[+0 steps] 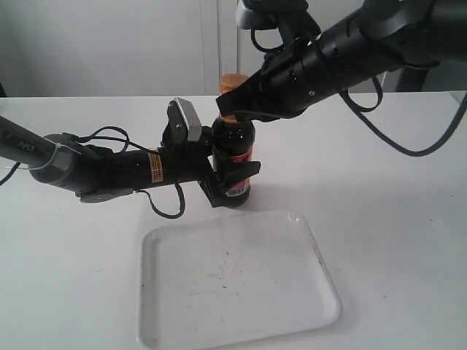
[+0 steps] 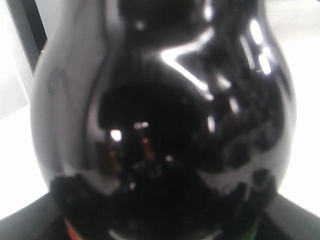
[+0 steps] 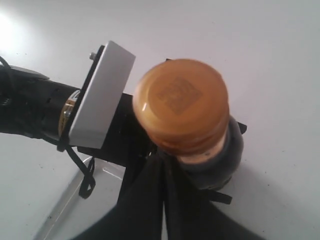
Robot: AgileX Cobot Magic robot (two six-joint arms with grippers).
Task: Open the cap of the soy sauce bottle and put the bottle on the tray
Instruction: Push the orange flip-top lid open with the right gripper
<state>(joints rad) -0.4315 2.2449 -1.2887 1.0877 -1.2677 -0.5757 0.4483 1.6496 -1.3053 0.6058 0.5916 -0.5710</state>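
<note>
The white surface [image 1: 408,219] spreads across the whole scene, and on its near part lies the tray [image 1: 321,292], flat, bare and speckled, with nothing resting in it yet. Just beyond the tray's far rim stands the soy sauce bottle [image 1: 232,149], upright on the surface, its long axis vertical, not yet over the tray. The left gripper [image 1: 233,179] reaches in level from the left and has its jaws clamped on the bottle's lower body at the label; the left wrist view is filled edge to edge by the glossy dark shoulder [image 2: 165,130], which fits a firm side hold. The right gripper [image 1: 232,108] comes down at a slant from the upper right and sits at the neck, just under the cap [image 1: 232,80]; it is the arm nearer the cap. Its jaws are shut, not pinched on the collar but merely beside it: the right wrist view shows only its dark fingers [image 3: 150,200] meeting below the cap. The cap [image 3: 181,105] itself, round and orange-gold with a square mark embossed on top, looks seated flat and shut. The opening probably turns on pushing the cap's rim upward from beneath while the left arm holds the body steady, so the step in hand appears to be the flip, with the move to the tray left to do.
</note>
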